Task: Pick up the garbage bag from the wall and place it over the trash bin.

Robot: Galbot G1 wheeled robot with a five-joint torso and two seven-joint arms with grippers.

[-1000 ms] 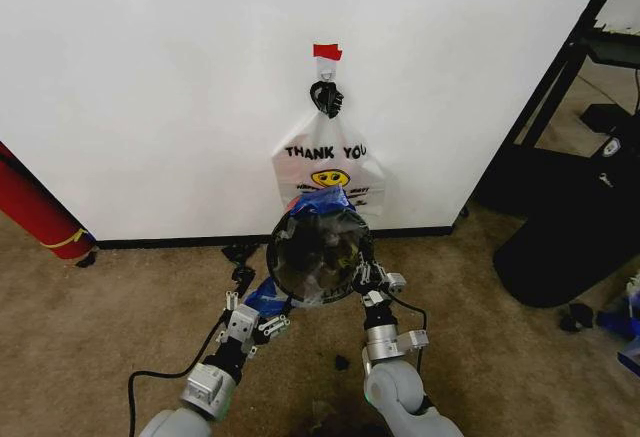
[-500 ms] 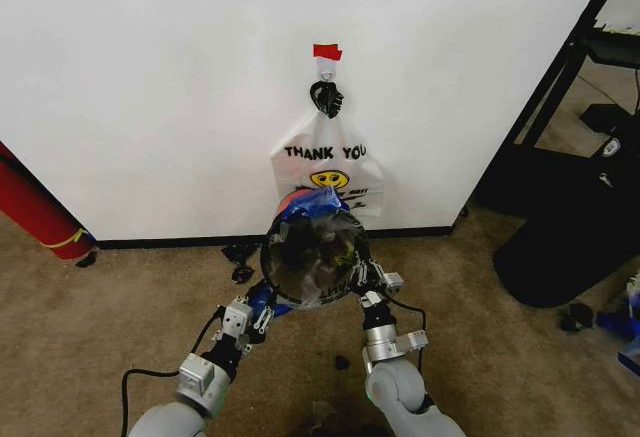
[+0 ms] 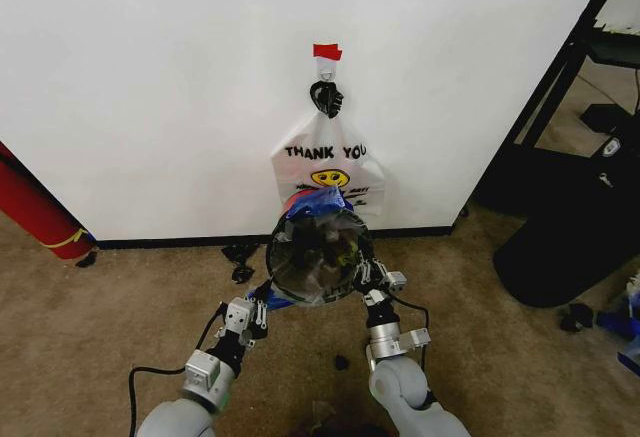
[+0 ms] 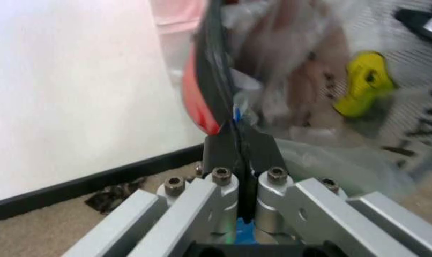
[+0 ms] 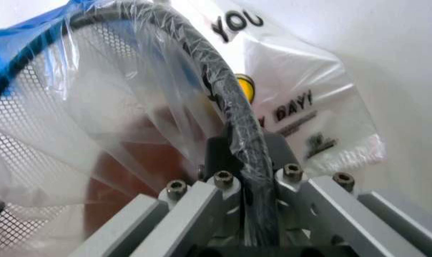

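A: Low centre of the head view, just under the wall (image 3: 150,87): the bin (image 3: 318,257) is tipped, its mouth facing up toward the camera, held between both grippers.

B: Bag status?

A: The bag (image 3: 330,200) is off the hook and draped on the bin. A blue patch sits over the rim's far edge at the top; translucent film covers the mouth. The white "THANK YOU" bag (image 3: 326,162) hangs on the hook (image 3: 326,95) under the red tape (image 3: 327,52). Not ours.

B: Grippers?

A: Left gripper (image 3: 262,302) at the rim's lower left, clenched on bag film; the left wrist view has its fingers (image 4: 217,152) pressed together with blue and clear plastic pinched between them. Right gripper (image 3: 372,279) at lower right; the right wrist view has its jaws either side of the film-wrapped bin rim (image 5: 234,128), so it grips rim and bag together.

B: How far along?

A: Late, I'd judge. The pick from the wall is done and the bag covers the opening. Left to do: seat the rim all round, let go. I can't tell whether the near side of the rim is covered.

B: Orientation?

A: Bin's long axis leans from its red bottom (image 4: 196,101), near the baseboard, up toward the camera. Bag mouth is stretched round the rim, its body sagging inside.
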